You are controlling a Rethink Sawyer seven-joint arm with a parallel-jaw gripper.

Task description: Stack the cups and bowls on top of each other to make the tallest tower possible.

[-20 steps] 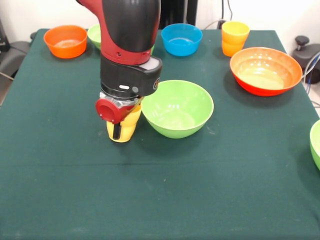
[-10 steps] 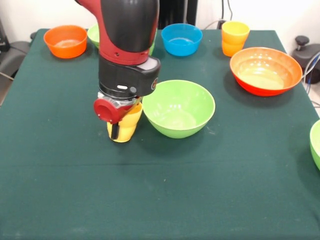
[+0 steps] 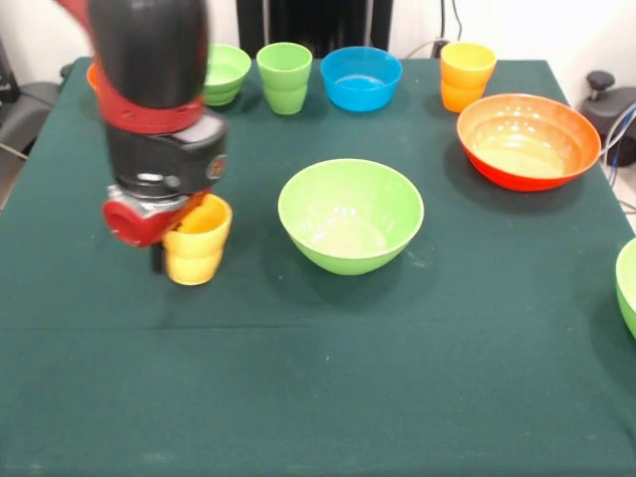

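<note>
My gripper is shut on the rim of the yellow cup, which stays upright, low over the green cloth at the left. One black finger shows on the cup's left side; the other is hidden. A large light green bowl stands to the right of the cup, apart from it. Along the far edge are a small light green bowl, a light green cup, a small blue bowl and an orange-yellow cup. A large orange-red bowl sits at the right.
The arm hides most of a small orange bowl at the far left. Another light green bowl is cut off by the right edge. Black objects and cables lie beyond the table's corners.
The arm has swung left, carrying the yellow cup away from the large light green bowl. The light green cup and the small light green bowl to its left have come into sight.
</note>
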